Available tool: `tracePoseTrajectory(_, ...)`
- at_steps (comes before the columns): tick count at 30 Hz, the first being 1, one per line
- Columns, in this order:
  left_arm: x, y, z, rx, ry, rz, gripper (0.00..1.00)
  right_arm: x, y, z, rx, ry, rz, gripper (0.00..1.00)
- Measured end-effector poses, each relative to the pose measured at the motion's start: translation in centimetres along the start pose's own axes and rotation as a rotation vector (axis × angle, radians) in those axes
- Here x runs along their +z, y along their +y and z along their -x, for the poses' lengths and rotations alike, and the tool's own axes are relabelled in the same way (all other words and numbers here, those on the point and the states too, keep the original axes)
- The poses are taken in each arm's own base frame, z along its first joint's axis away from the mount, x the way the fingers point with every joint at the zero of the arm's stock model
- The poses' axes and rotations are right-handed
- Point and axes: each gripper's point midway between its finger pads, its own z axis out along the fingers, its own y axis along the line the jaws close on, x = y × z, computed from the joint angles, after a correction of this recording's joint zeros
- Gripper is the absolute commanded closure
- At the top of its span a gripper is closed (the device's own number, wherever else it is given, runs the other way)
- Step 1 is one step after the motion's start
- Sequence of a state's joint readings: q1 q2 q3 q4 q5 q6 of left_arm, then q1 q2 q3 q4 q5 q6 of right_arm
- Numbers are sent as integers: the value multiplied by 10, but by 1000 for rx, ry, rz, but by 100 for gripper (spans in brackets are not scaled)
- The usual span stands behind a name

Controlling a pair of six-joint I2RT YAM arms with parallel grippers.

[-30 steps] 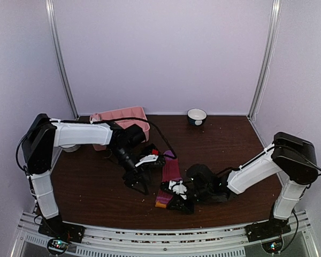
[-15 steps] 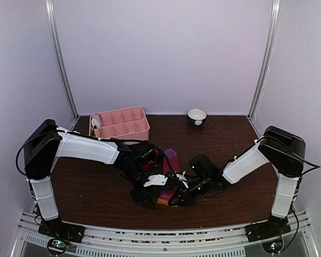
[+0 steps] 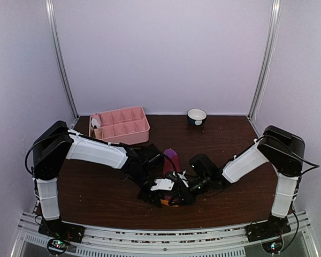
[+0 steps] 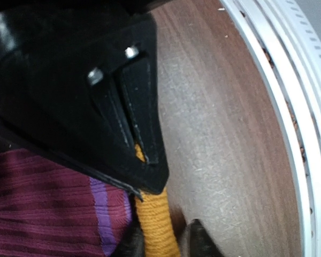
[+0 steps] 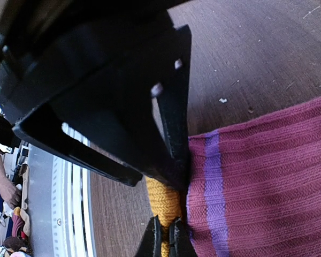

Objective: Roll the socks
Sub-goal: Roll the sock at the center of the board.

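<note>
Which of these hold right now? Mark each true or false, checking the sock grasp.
1. The left tool is shut on the orange band at the end of the sock. True.
2. The right tool pinches that same end. True.
3. The sock is rolled up. False: its magenta body lies flat, stretched away from both tools.
4. The bowl sits in the tray. False: it stands on the table at the back, apart from the tray.
</note>
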State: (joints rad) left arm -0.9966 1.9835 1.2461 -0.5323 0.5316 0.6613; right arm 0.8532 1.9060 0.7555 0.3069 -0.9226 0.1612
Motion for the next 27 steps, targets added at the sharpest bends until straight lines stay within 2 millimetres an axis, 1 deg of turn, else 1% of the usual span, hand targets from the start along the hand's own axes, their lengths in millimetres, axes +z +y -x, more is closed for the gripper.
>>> tracePoseTrajectory(2,3,2,-2,-7,7,0,89,0,0,0,4,0,0,100)
tracePoseTrajectory(3,4,4,-1,-10,7,4,97,0,0,0,6,-1,0,100)
tracePoseTrajectory(4,3,6,-1,-16,6,8,100,0,0,0,8,-1,-1,100)
tracePoseTrajectory(10,1,13,-2,-83,-23,-23,100,-5,-1,-1,19,-17,-32,99)
tracePoseTrajectory(12,0,15,-2,-110,-40,-42,100,-5,-2,1,16,-25,-43,97)
tracePoseTrajectory(13,0,15,-2,-122,-44,-49,100,-5,-1,2,16,-28,-47,94)
tracePoseTrajectory(15,-1,14,-3,-153,-52,-75,100,-5,-1,2,18,-37,-58,84)
tracePoseTrajectory(17,-1,13,0,-178,-64,-105,100,-6,0,2,27,-57,-72,79)
tracePoseTrajectory(19,-1,14,6,-203,-79,-132,100,-13,-1,1,26,-90,-107,75)
tracePoseTrajectory(21,-2,15,9,-227,-89,-162,100,-22,-3,0,15,-131,-158,67)
tracePoseTrajectory(24,3,15,4,-293,-65,-213,100,-36,-8,-5,-7,-181,-251,60)
tracePoseTrajectory(27,6,18,0,-371,-58,-263,100,-41,-8,-9,-39,-196,-309,58)
